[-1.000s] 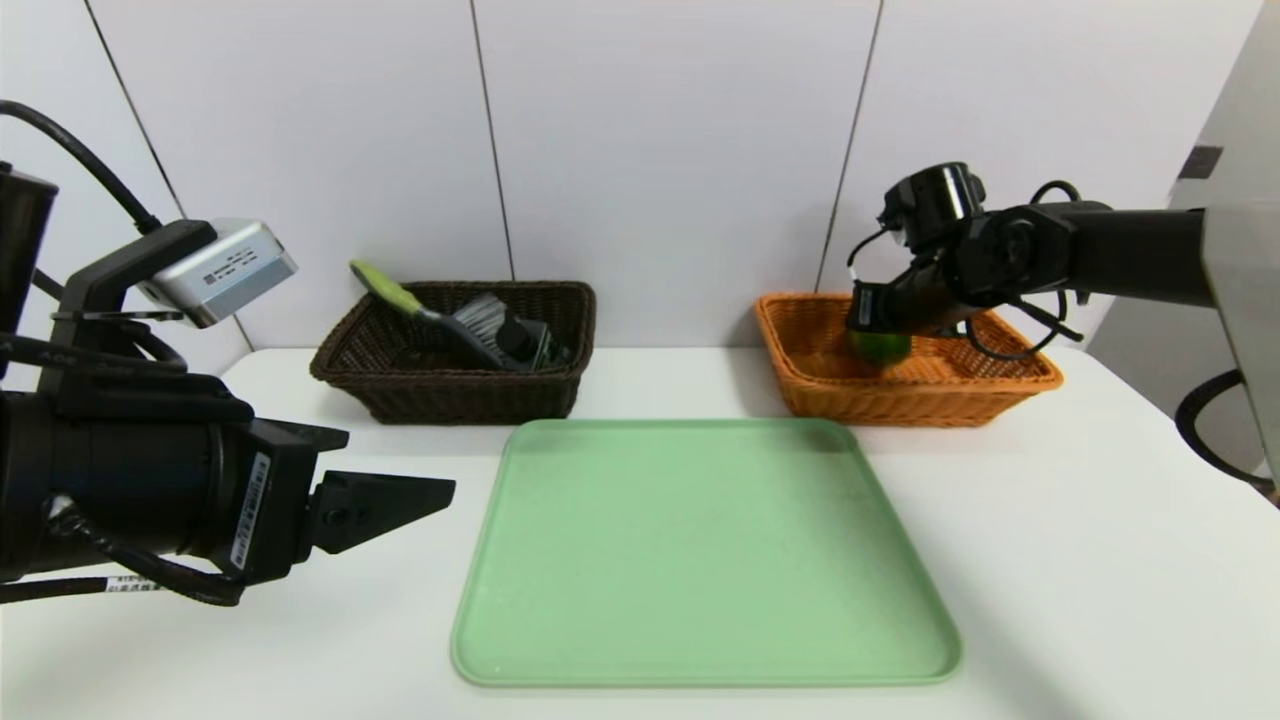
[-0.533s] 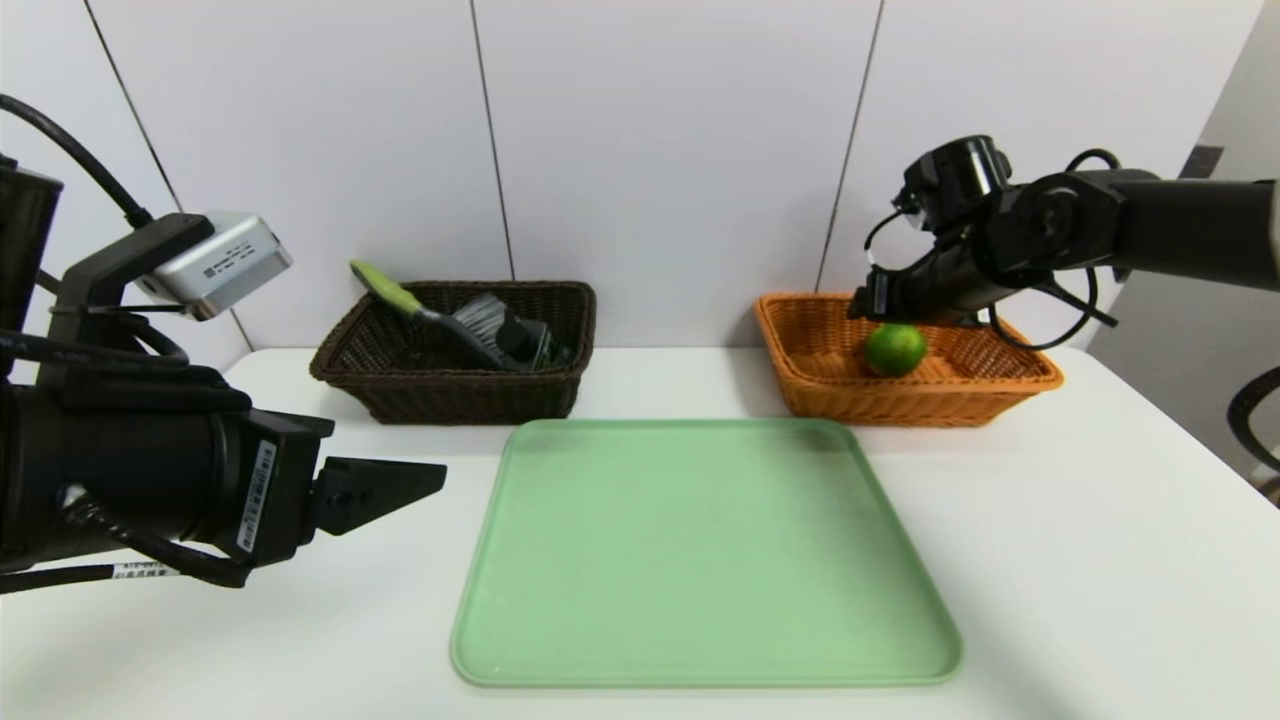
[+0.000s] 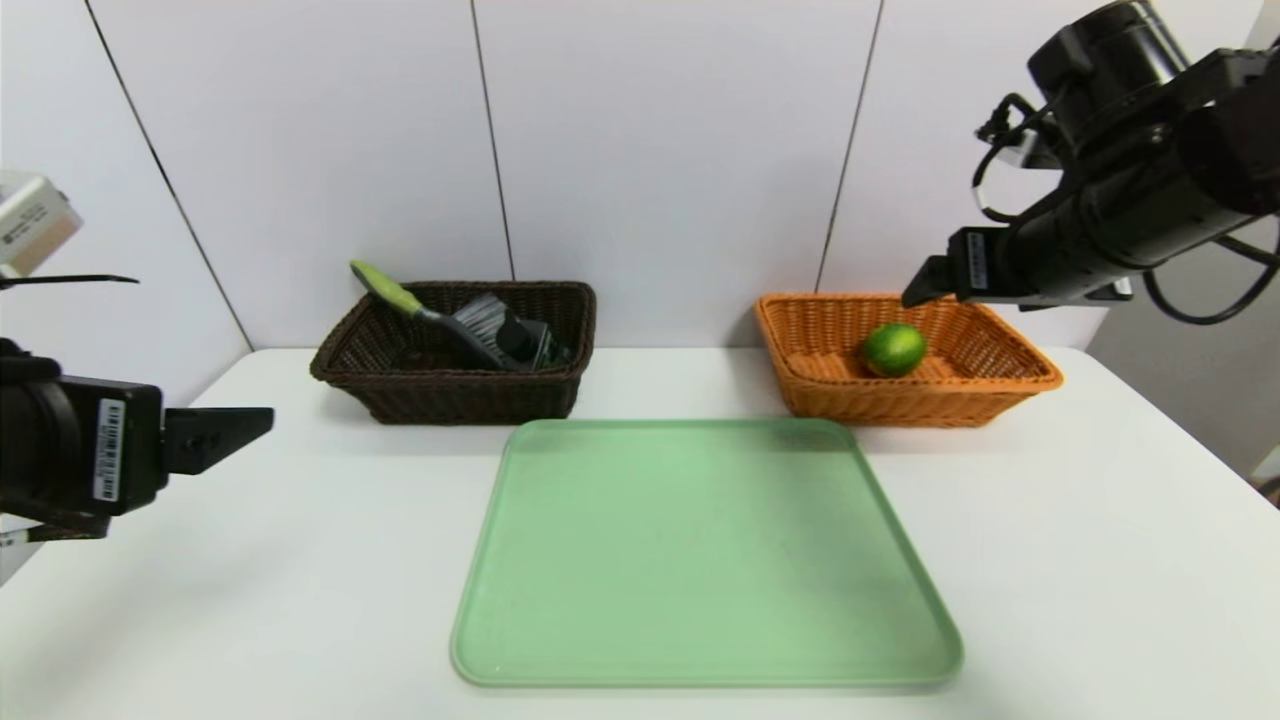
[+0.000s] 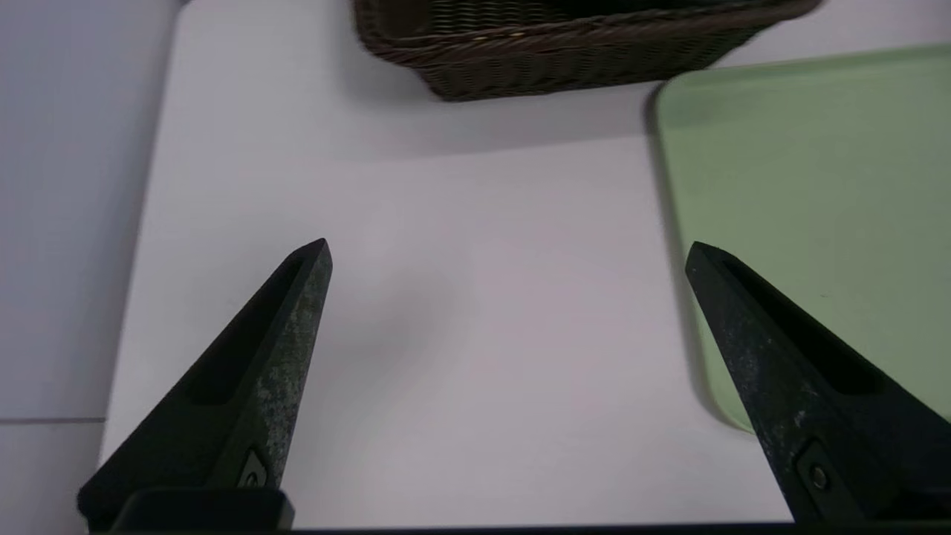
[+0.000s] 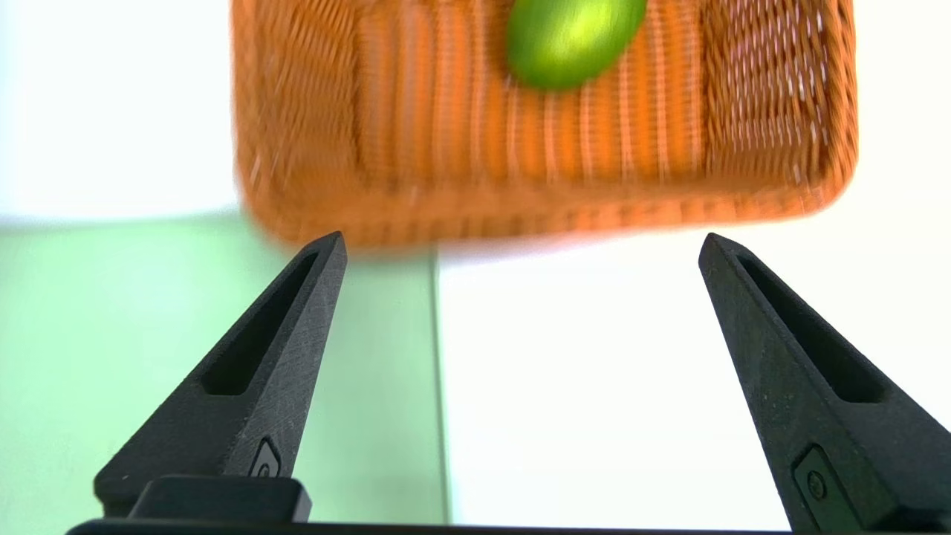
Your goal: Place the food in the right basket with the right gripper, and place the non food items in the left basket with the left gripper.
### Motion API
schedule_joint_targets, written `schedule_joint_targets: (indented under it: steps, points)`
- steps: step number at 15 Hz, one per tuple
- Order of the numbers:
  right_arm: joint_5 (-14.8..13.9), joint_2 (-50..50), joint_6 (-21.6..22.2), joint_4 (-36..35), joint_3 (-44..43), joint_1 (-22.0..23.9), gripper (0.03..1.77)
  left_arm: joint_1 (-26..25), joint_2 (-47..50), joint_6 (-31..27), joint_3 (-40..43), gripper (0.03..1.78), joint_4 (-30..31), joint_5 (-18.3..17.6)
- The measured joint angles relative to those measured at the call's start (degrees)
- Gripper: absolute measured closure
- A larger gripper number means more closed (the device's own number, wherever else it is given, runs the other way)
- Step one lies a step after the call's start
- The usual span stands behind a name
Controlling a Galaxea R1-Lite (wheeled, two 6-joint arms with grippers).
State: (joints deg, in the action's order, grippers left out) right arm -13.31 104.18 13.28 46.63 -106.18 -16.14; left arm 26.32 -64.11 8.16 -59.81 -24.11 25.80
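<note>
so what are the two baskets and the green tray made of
Orange-tan basket: woven wicker or rattan-look strands, possibly plastic; the weave shows. Dark brown basket: the same weave, darker. Green tray: probably moulded plastic, smooth matte, with a rounded raised rim.

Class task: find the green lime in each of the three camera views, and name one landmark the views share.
Head view: lime lies inside the orange basket, right rear.
Left wrist view: not in it.
Right wrist view: lime in the same basket.
Shared landmark: green tray.
</note>
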Motion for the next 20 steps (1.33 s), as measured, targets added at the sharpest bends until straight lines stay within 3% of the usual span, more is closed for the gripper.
schedule_joint_targets:
  steps: [4, 7, 9, 12, 15, 17, 20]
  points:
    - [-2.06, -16.90, -0.13, 1.27, 14.53, -5.60, 0.13, -3.11, 6.14, -0.17, 6.36, 0.12, -0.41, 9.81]
    - [-3.74, -32.31, -0.09, 1.46, 26.31, -9.37, 0.12, -4.55, 13.26, -1.07, 13.95, 0.12, -0.50, 11.54]
    - [-4.32, -42.69, -0.49, 1.71, 34.10, -9.24, 0.11, -7.36, 18.66, -3.43, 18.96, 0.12, -0.27, 12.51]
    - [-4.41, -55.87, -2.17, 2.01, 43.09, -4.30, 0.11, -14.82, 26.33, -6.49, 24.06, 0.12, -0.22, 13.70]
    - [-4.33, -66.50, -4.63, 2.01, 47.69, 2.91, 0.11, -21.89, 35.04, -13.99, 25.58, 0.12, -0.22, 12.59]
    - [-4.29, -72.38, -6.39, 2.46, 49.46, 6.28, 0.11, -24.56, 41.59, -19.87, 26.90, 0.12, -0.55, 10.31]
    - [-4.27, -80.23, -10.53, 4.00, 52.66, 10.28, 0.11, -25.81, 49.24, -23.26, 31.72, 0.12, -0.72, 9.07]
